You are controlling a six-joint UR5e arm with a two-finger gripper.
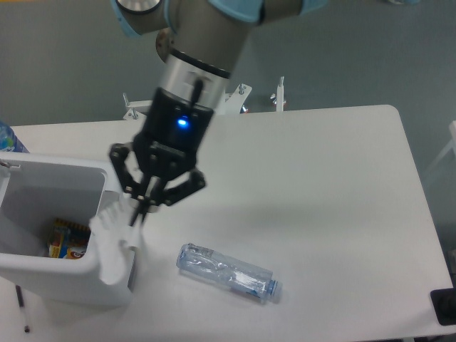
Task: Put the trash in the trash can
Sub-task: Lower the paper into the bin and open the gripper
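Note:
My gripper (140, 211) is shut on the white paper wrapper (112, 242), which hangs blurred below the fingers, right over the near right rim of the trash can (50, 268). The trash can is a white bin at the left of the table, with a grey panel (109, 211) on its right side. The crushed clear plastic bottle (228, 273) with a bluish label lies flat on the table, to the right of the bin and below the gripper's level.
An orange-yellow printed packet (65, 240) lies inside the bin. A blue-capped bottle (10, 140) shows at the far left edge. A dark object (444, 307) sits at the table's bottom right corner. The arm's white base post (203, 92) stands behind the table.

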